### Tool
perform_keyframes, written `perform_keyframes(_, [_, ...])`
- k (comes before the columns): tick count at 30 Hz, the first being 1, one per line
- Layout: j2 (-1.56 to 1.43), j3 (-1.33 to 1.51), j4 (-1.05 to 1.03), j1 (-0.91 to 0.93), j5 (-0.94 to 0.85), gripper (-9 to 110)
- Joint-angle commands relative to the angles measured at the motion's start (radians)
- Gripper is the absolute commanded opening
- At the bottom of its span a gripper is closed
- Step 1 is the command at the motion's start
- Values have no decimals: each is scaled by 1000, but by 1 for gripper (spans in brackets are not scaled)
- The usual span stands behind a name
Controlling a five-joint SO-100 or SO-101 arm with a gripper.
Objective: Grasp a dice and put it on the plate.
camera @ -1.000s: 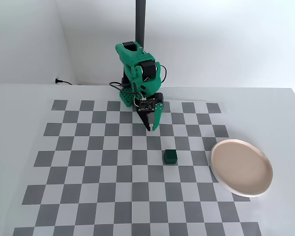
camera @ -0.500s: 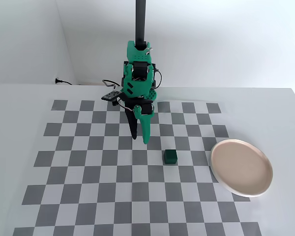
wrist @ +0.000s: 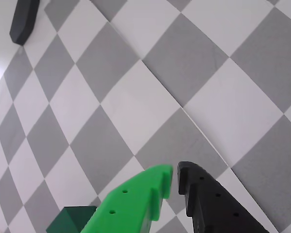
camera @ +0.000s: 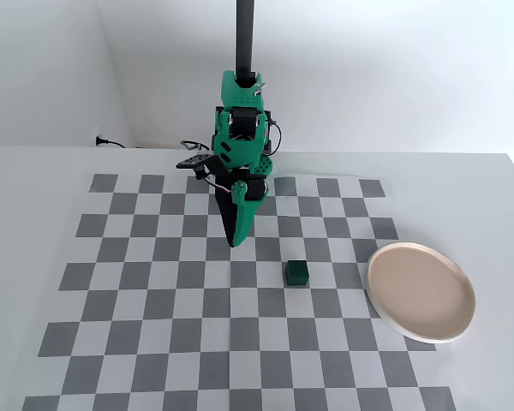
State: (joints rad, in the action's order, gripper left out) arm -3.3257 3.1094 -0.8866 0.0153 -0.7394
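The dice [camera: 297,273] is a small dark green cube on the checkered mat, right of centre in the fixed view. In the wrist view it shows at the bottom edge [wrist: 70,221], left of the green finger and partly hidden by it. My gripper [wrist: 175,175] has a green finger [wrist: 136,201] and a black finger [wrist: 208,201] with tips nearly touching, shut and empty. In the fixed view the gripper [camera: 234,242] points down above the mat, about two squares to the left of and one behind the dice. The beige-pink plate [camera: 421,291] with a pale rim lies at the mat's right edge.
A black post [camera: 244,38] rises behind the green arm. A dark object [wrist: 23,22] stands at the wrist view's top left. A cable [camera: 146,146] runs along the wall at the table's back. The checkered mat [camera: 154,342] covers most of the white table.
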Motion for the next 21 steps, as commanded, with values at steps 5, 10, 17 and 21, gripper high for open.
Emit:
perform_keyframes(5, [-11, -41, 106, -18, -141, -4])
perform_keyframes(10, [-11, -38, 141, -69, -285, -4])
perform_keyframes(17, [-11, -37, 155, -129, -506, -4])
perform_keyframes(21, [-9, -37, 173, -152, -621, -4])
